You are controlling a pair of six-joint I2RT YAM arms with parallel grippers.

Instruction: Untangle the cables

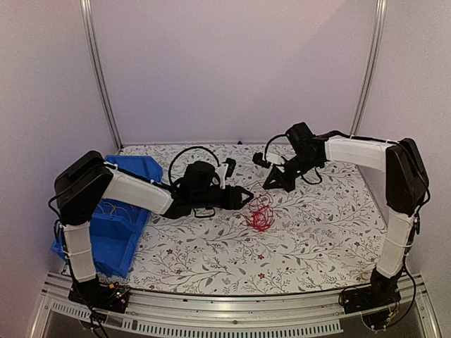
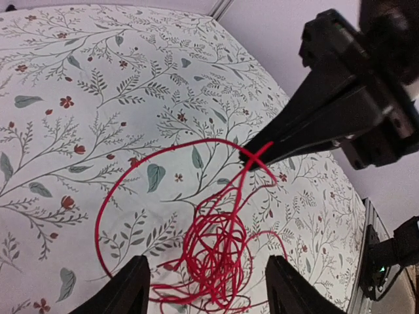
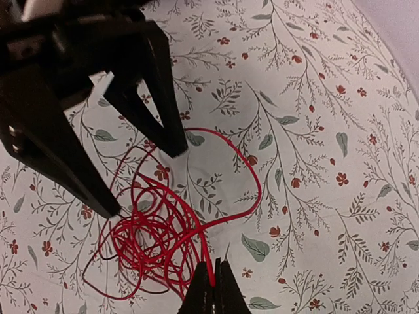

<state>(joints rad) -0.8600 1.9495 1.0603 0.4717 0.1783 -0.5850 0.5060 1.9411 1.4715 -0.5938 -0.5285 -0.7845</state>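
A blue plastic bin (image 1: 120,239) sits at the left edge of the floral-patterned bench (image 1: 317,232), beside the left arm (image 1: 134,190). The left gripper (image 1: 245,198) is positioned low over the bench near its centre, pointing right. Its jaws stand wide apart and hold nothing. In the left wrist view the tangled clump of thin red cable (image 2: 216,258) shows between and just beyond the two fingertips.

The tangled clump of thin red cable (image 1: 261,217) lies on the bench at centre, just right of the left gripper and between the two grippers. One large loop arcs out from it across the surface.

The right gripper (image 1: 273,184) is positioned just behind the clump, angled downward. Its jaws are fully closed, pinching a single red strand that rises from the clump. Both wrist views show this pinch.
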